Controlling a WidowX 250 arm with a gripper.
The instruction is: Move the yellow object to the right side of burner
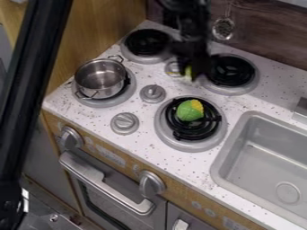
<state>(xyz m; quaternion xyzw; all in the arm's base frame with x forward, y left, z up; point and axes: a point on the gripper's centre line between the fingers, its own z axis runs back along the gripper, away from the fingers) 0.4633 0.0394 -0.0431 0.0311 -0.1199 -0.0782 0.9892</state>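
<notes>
Labels (111, 155) on panel (180, 194) below burner (180, 144)

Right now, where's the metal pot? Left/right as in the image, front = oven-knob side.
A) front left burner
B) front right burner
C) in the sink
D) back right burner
A: the metal pot sits on the front left burner, on the far side of the front right burner from the sink.

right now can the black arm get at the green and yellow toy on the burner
Probably yes: the toy lies uncovered on its burner, near the pincer. But a yellow thing shows beside the pincer; if held, it may hinder.
</notes>
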